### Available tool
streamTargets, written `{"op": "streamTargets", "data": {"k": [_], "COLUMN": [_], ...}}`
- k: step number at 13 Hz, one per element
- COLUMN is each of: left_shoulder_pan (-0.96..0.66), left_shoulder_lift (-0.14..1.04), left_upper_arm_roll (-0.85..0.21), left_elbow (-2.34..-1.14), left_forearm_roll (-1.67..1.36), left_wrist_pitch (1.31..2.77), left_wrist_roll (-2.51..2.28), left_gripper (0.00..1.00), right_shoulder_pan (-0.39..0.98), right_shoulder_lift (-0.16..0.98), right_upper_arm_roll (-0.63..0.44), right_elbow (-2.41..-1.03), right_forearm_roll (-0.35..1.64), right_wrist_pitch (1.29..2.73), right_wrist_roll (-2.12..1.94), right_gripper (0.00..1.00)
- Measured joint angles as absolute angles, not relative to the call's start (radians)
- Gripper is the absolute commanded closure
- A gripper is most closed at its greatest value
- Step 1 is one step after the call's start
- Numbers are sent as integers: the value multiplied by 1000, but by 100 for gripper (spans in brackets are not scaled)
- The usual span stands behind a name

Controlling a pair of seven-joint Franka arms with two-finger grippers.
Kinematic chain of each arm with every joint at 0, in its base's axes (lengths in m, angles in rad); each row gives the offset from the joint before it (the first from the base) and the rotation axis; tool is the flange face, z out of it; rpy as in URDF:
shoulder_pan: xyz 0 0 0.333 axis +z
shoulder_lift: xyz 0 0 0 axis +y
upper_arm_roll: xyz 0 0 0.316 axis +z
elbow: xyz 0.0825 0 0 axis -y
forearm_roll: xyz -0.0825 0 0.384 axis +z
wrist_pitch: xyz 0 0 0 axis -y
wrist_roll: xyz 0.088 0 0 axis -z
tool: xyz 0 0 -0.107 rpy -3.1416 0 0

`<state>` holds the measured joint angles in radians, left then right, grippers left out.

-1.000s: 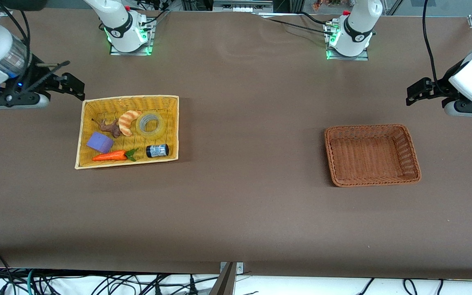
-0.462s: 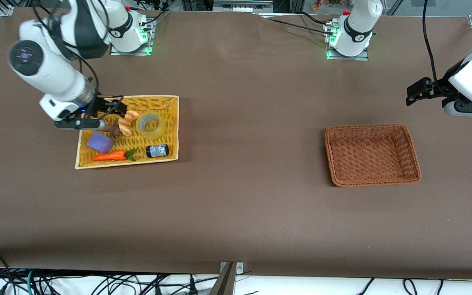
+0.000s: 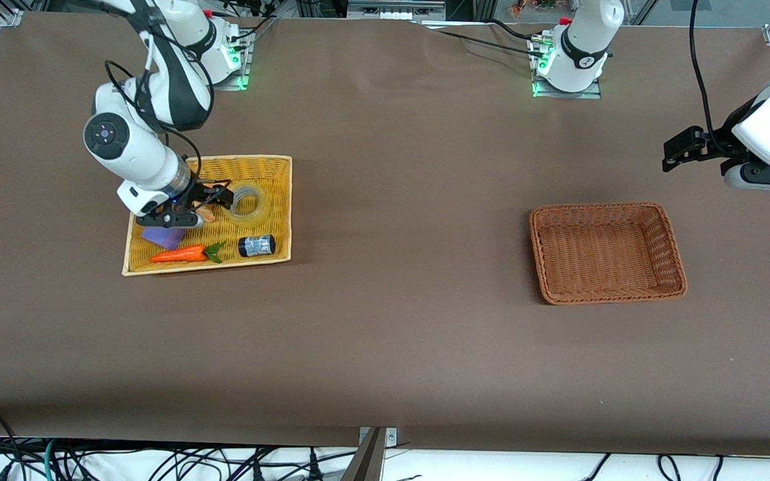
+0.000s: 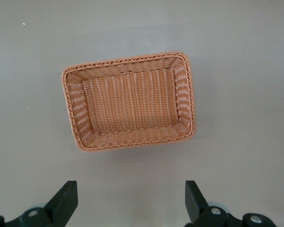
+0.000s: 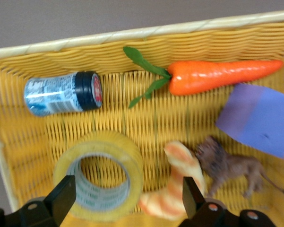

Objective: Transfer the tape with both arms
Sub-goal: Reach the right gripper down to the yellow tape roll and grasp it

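Right gripper [image 3: 214, 198] is over the yellow basket [image 3: 277, 167], fingers spread wide with nothing between them; it hangs above the croissant [image 5: 179, 189], just beside the tape [image 3: 248, 204]; in the right wrist view the two fingertips [image 5: 61, 198] frame the tape [image 5: 100, 176] and croissant from above, no contact visible; tape lies flat in the yellow basket [image 5: 132, 35], on the side toward the arm bases, hollow core facing up; jar [image 3: 256, 245] lies on its side nearer the front camera than the tape, carrot [image 3: 181, 254] beside the jar, purple block [image 3: 161, 236] partly under the gripper body, toy lion [image 5: 231, 168] touching the croissant tip; left gripper [image 3: 679, 148] waits over bare table at the left arm's end, fingers fully apart, holding nothing; brown basket [image 3: 605, 252] sits well apart from the yellow one, toward the left arm's end; left wrist view shows the brown basket [image 4: 71, 94] beyond the open fingertips [image 4: 64, 201].
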<state>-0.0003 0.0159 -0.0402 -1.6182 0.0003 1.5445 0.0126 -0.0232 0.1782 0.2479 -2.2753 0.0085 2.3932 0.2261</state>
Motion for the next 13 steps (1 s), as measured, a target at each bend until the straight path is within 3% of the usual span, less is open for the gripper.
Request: {"op": "streamTargets", "data": {"k": [4,10,12,13], "left_shoulder_pan": [0,2,2,2], "left_shoulder_lift": [16,16,16,16], "left_upper_arm_roll": [-40,-39,-39,-39], "left_elbow": [-1618,-1618,-1618,-1618], "left_forearm_roll": [0,0,0,0], "left_wrist_pitch": [1537,1531,1531,1531], "left_wrist_roll": [13,13,13,13], "left_gripper": [0,0,0,0], "right_shoulder_pan": [-23,-23,-23,-22], "right_shoulder_lift": [262,233,218,216], "right_upper_arm_roll": [248,248,249,249], "right_elbow": [-2329,-2401,-2425,-2435], "right_forearm_roll": [8,8,8,8], "right_wrist_pitch": [2544,2562,2576,2587], "right_wrist_roll": [226,226,226,226], "right_gripper": [0,1,15,27]}}
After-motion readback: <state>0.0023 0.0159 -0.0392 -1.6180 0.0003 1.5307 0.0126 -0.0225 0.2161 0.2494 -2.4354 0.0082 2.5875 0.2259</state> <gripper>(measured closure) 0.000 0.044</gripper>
